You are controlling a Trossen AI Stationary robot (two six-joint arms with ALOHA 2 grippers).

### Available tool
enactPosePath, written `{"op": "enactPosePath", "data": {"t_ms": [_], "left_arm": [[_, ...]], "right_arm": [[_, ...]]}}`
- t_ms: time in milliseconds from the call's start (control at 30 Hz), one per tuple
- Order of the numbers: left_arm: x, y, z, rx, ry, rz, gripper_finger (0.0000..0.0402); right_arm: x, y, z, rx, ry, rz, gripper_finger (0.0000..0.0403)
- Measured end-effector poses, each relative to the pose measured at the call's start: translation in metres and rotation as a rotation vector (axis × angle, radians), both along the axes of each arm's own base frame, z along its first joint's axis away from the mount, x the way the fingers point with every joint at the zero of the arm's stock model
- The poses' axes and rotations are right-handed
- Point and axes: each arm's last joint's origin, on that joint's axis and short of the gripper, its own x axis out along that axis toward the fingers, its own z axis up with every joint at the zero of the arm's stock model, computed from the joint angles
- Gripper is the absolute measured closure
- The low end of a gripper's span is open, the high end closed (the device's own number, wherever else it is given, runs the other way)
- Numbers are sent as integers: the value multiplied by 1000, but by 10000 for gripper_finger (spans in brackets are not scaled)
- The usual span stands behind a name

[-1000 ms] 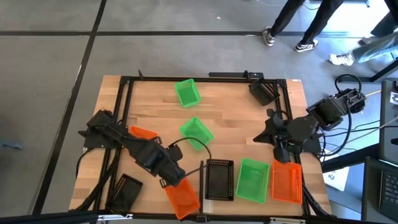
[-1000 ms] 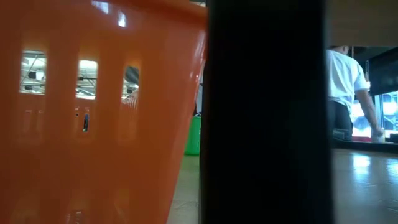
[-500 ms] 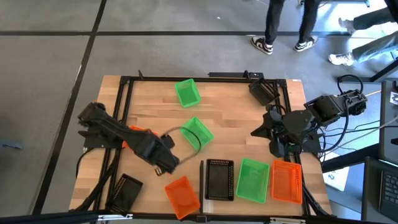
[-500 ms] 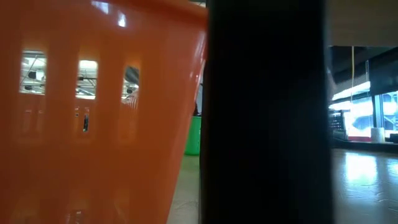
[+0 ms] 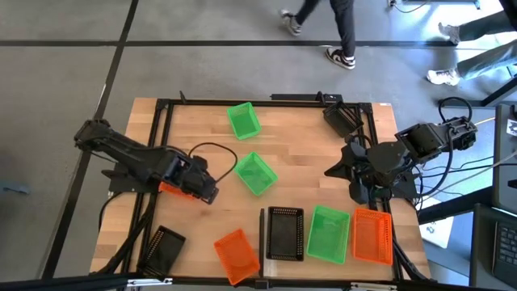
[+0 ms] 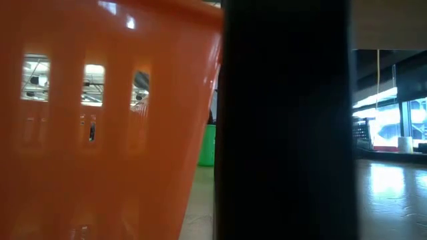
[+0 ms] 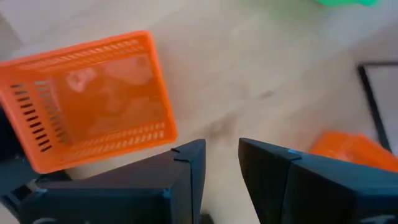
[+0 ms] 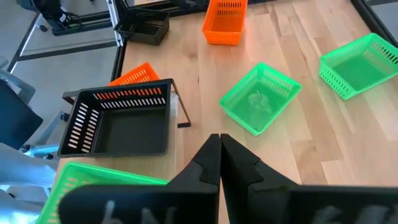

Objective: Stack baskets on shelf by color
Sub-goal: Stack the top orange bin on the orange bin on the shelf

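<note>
At table left, your left gripper (image 7: 222, 155) hovers just beside an orange basket (image 7: 93, 99), fingers a narrow gap apart, nothing between them. How do you expect that one to handle? (Checker)

Light, by the look of it: thin perforated plastic. The walls will likely flex, and smooth plastic may slip. Take it by one long rim wall, one finger inside and one outside, near the middle so it hangs level. You need to widen the gap only a little. (Observer)

Right side? (Checker)

Your right gripper (image 8: 219, 149) waits over the table's right side, fingers pressed together, holding nothing. (Observer)

Count, please. (Checker)

Green: three. One (image 5: 243, 120) near the far edge, one (image 5: 255, 173) mid-table, one (image 5: 328, 234) on the shelf (image 8: 176, 155).
Orange: three. The one by your left gripper, one (image 5: 237, 255) at the near edge, one (image 5: 372, 236) at the shelf's right end.
Black: three. One (image 5: 284, 233) at the shelf's left end, one (image 5: 164, 249) at the near left corner inside the frame. One at the far right. (Observer)

Stacks so far? (Checker)

None. Each shelf basket sits alone, one per colour. (Observer)
</note>
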Motion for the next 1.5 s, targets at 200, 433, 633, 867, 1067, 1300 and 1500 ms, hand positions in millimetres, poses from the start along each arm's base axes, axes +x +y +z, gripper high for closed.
{"op": "enactPosePath", "data": {"t_ms": [200,433,633,867,1067,1300,1500], "left_arm": [[-1,12,-31,22,70,68,317],[-1,25,-65,23,89,122,317],[-2,27,-82,14,71,130,317],[-3,26,-83,-8,87,124,317],[-2,22,-91,-9,134,106,317],[5,13,-108,-29,218,72,317],[9,12,-119,-10,272,-36,323]], "right_arm": [[0,0,0,-1,0,0,401],[0,0,0,-2,-1,1,401],[0,0,0,-3,0,2,401],[0,0,0,-5,0,2,401],[0,0,0,-5,0,2,401],[0,0,0,-5,0,3,401],[0,0,0,-8,0,5,401]]}}
